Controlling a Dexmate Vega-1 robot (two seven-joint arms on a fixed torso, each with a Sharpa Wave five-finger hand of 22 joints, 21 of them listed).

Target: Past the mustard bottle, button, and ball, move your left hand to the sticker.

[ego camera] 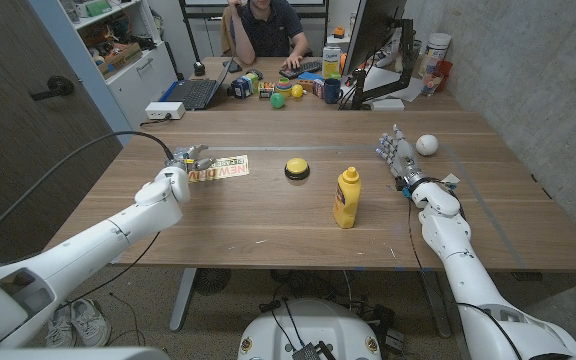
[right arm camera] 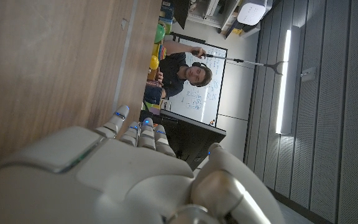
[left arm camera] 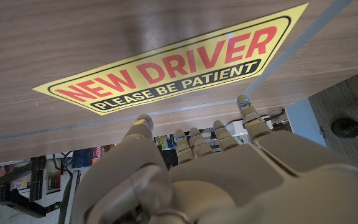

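1. The sticker, yellow with "NEW DRIVER" lettering, lies flat on the desk toward the robot's left side, left of the button.
2. The left hand hovers at the sticker's edge, fingers loose, holding nothing.
3. Mustard bottle and ball stand well apart to the right.
4. The right hand waits beside the ball, released.
5. The reach looks essentially complete.

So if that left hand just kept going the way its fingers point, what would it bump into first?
Most likely the sticker. The left hand has its fingers aimed at the yellow "NEW DRIVER" strip lying flat on the table, with nothing between them. Whether the fingertips already touch it is unclear.
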